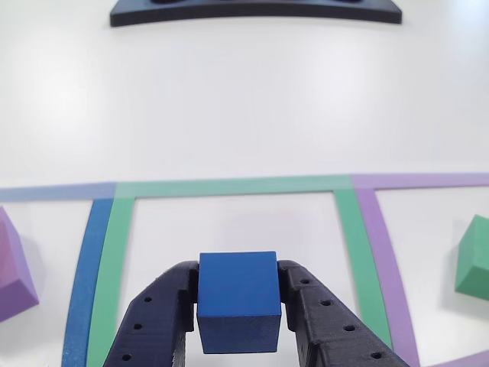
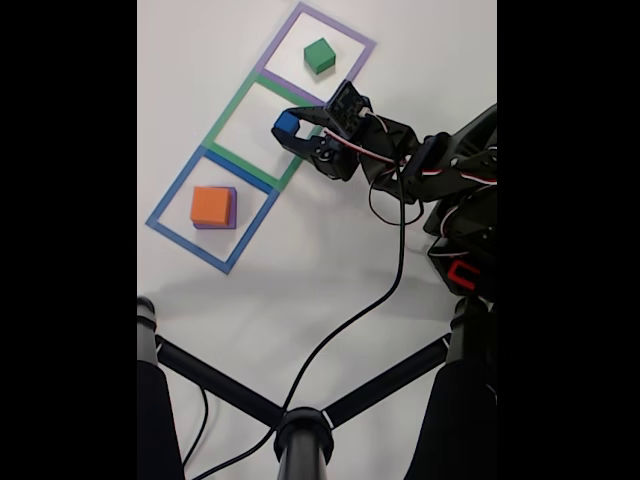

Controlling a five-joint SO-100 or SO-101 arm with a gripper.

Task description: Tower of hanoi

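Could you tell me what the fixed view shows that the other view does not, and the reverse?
Only the fixed view shows the salmon-orange block stacked on the purple block in the blue outline, plus the arm's cable. Only the other view shows the black bar. Both show the hand shut on the blue cube over the green outline, with the green block alongside.

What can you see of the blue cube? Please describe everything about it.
The blue cube is small, matte and foam-like, with sharp edges and plain faces. The gripper holds it by two opposite sides between black fingers. In the fixed view it sits over the green tape square. Whether it touches the table cannot be told.
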